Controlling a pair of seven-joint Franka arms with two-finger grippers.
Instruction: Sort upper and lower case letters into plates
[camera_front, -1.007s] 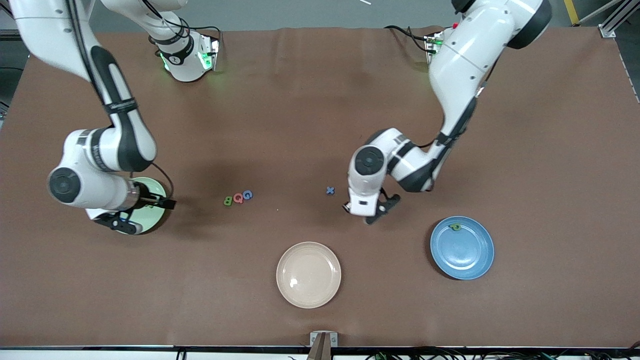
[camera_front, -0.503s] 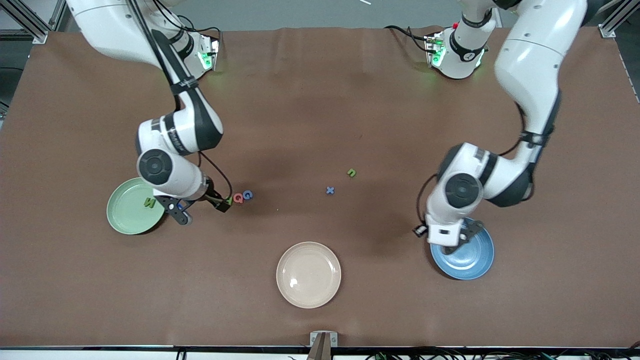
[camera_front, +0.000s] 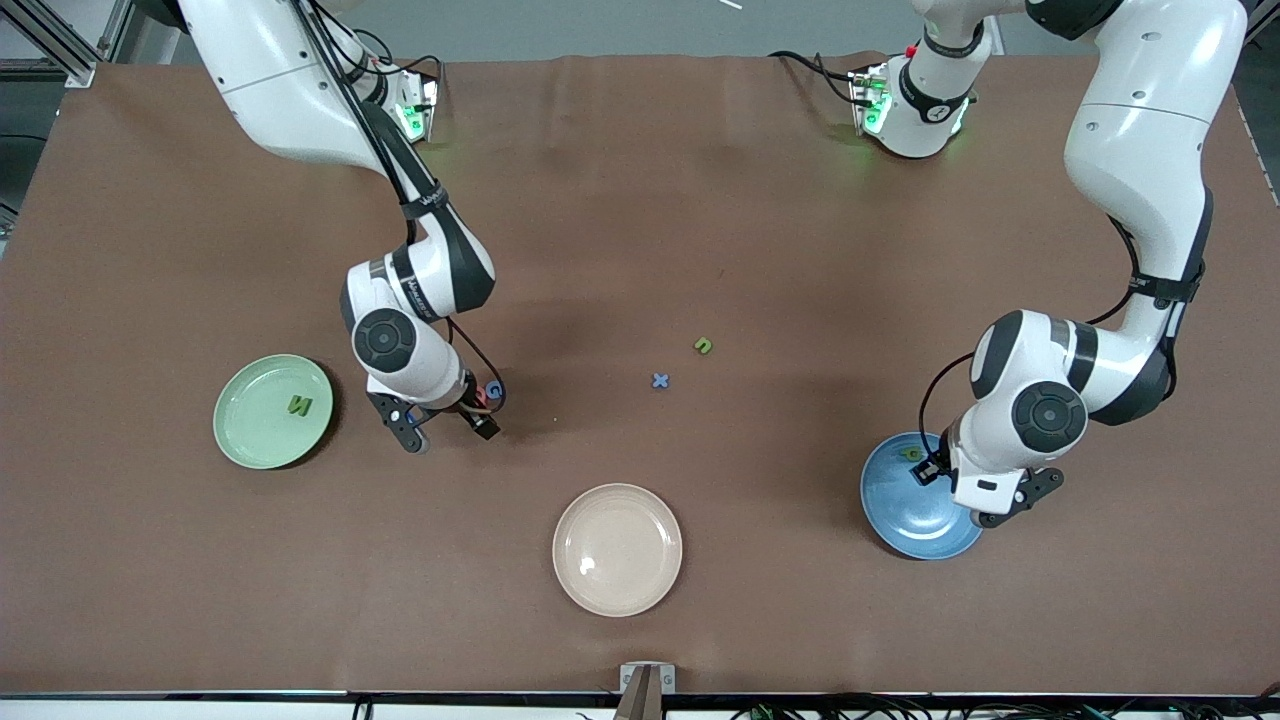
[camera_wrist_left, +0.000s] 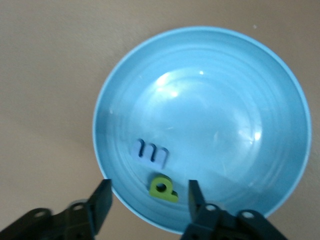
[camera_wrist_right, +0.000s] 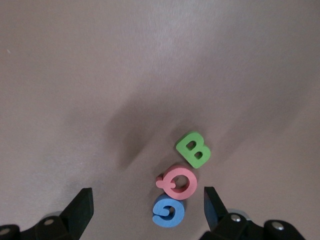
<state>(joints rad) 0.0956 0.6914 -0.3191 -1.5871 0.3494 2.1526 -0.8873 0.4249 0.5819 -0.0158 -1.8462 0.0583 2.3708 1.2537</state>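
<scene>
Two task plates on the brown table (camera_front: 640, 200): a mint green plate (camera_front: 250, 430) toward the right arm's end, holding one green letter N (camera_front: 298, 405), and a blue plate (camera_front: 905, 505) toward the left arm's end. The left wrist view shows two letters in the blue plate: a pale blue m (camera_wrist_left: 151, 153) and a yellow-green letter (camera_wrist_left: 162, 189) with a round hole, close together near the rim, apparently not touching. A third plate, cream-beige (camera_front: 617, 549), sits between the two and nearer the front camera; nothing shows in it. Loose letters on the table, five counted: a green B (camera_wrist_right: 193, 149), a pink Q (camera_wrist_right: 177, 182) and a blue G (camera_wrist_right: 168, 211) in a tight row, each touching or just beside the next; then, toward the middle of the table, a small blue x (camera_front: 660, 380) and a yellow-green n (camera_front: 703, 345), near each other but apart. Right claw (camera_wrist_right: 147, 207) hangs low over the row of three, fingers spread wide with the G and Q between them, gripping nothing. Left claw (camera_wrist_left: 150, 197) is over the blue plate's rim, fingers apart, the yellow-green letter lying below the gap, nothing held.
</scene>
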